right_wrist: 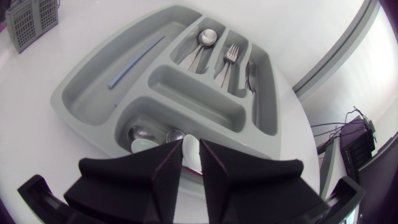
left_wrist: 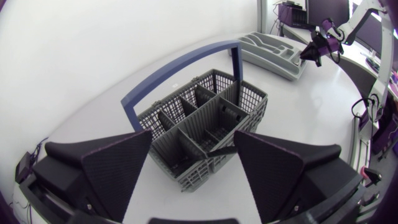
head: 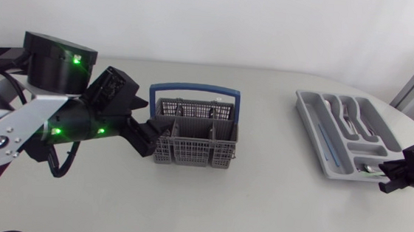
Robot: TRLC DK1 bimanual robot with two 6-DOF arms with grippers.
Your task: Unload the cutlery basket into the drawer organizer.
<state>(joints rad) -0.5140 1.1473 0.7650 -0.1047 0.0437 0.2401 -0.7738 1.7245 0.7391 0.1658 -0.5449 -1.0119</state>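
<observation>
1. A grey plastic cutlery basket [head: 189, 150] with a blue handle [head: 194, 91] stands on the white bench [head: 259, 209], a bit left of the middle.
2. The left gripper [left_wrist: 193, 149] is wide open. It sits at the basket's left front corner, with the basket just ahead of its two fingers.
3. A grey plastic drawer organizer [head: 322, 143] lies on the right side of the bench, well apart from the basket.
4. In the organizer I can see a thin blue stick [right_wrist: 134, 59] in the long slot, then a shiny metal spoon [right_wrist: 205, 38] and a metal fork [right_wrist: 229, 56] in slots side by side.
5. The right gripper [head: 384, 174] is over the organizer's small end slot, where more shiny spoons [right_wrist: 140, 134] lie.
6. A small white thing [right_wrist: 189, 155] shows right at this gripper's tip. This gripper is nearly closed.
</observation>
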